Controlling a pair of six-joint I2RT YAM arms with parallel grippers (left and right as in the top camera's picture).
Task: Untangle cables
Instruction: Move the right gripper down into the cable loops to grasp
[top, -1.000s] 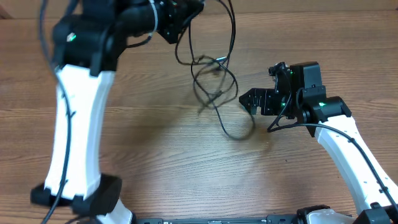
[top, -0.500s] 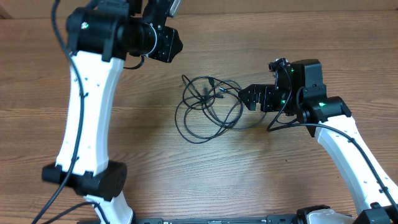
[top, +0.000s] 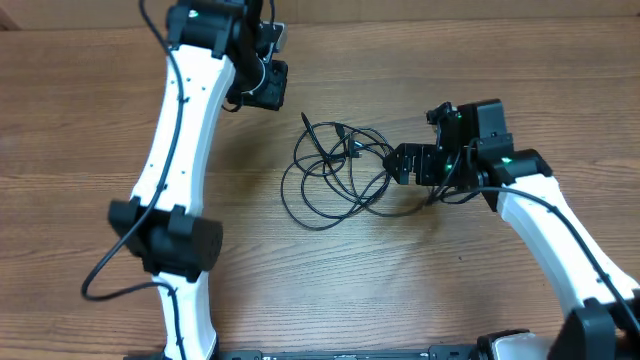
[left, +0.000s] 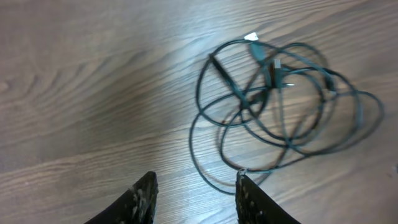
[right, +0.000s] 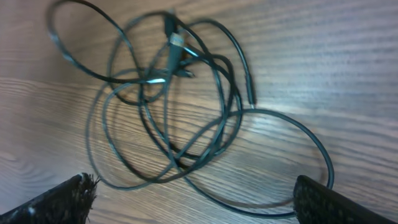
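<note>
Cables (top: 335, 172): thin black flexible cords, loosely looped on brown wooden bench (top: 480, 290)
Left hand (left: 194, 188): fingers apart, empty
Right hand (right: 191, 191): fingers wide apart, empty, at loops' edge

I counted two arms (top: 185, 140), left gripper (left: 196, 196) and right gripper (right: 193, 205) making two, one table (top: 60, 120), and one tangle of cables (top: 338, 172) mid-frame; its separate cords I couldn't count.

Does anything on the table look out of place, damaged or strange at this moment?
Only the cables: they lie in one heap of crossing loops on the table, with the plug ends among the loops. No damage shows. The left pincer and the right pincer are both open and empty.
</note>
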